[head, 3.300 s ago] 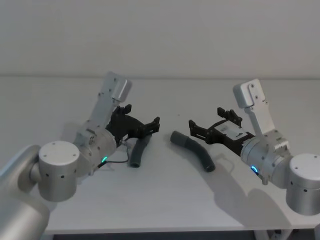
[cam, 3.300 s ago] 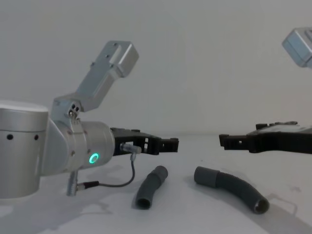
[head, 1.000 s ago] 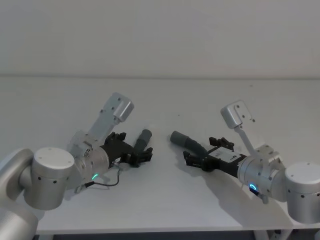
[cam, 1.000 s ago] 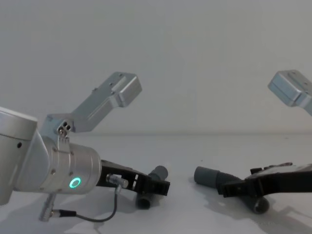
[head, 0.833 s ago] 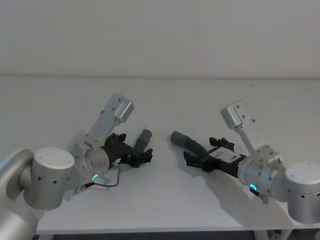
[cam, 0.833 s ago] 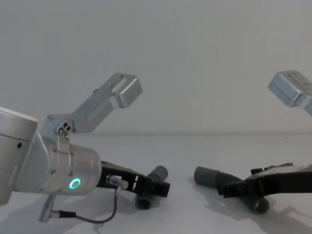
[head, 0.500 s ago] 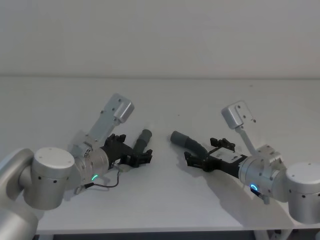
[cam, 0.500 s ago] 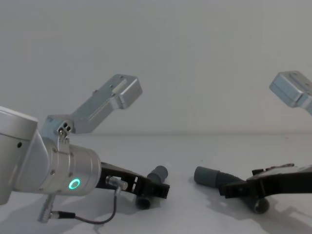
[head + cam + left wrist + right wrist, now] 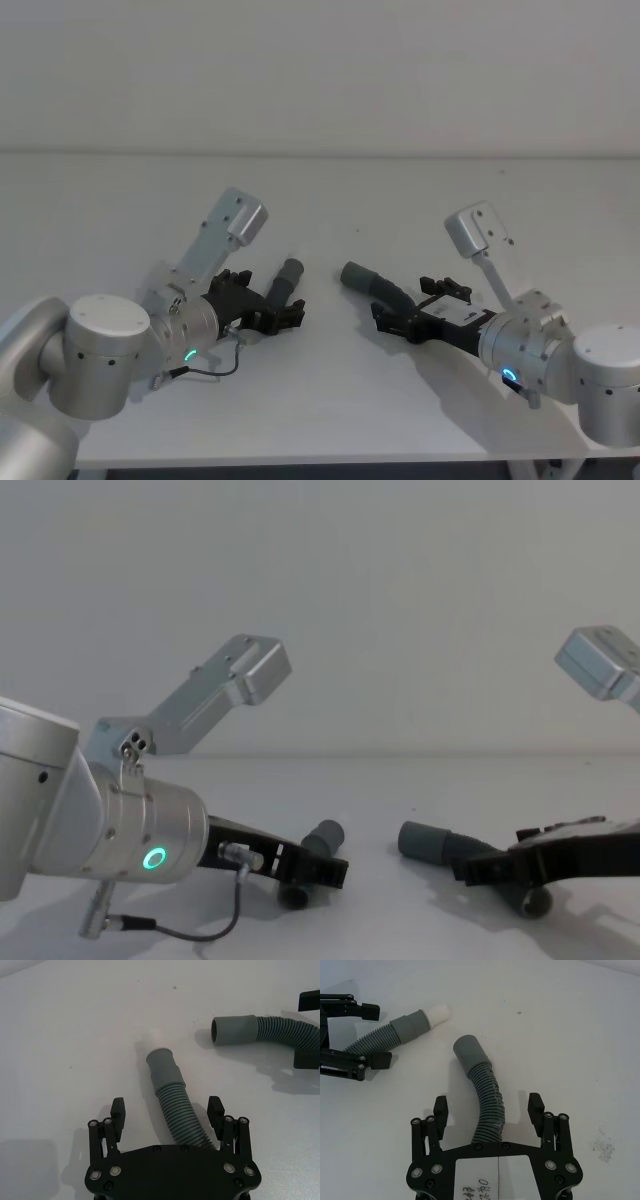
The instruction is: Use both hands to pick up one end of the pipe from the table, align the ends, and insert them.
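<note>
Jaws agape: left pair (image 9: pixel 166 1104) astride short hose (image 9: pixel 165 1067); right pair (image 9: pixel 488 1101) astride long hose (image 9: pixel 472 1055)

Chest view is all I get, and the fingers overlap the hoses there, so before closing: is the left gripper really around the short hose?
Observer: Yes. In the left wrist view the left gripper is open, one finger on each side of the ribbed body of the short hose, with gaps on both sides.
Operator: And the right?
Observer: The right gripper is open too, straddling the ribs of the long hose, well back from its cuff.
</note>
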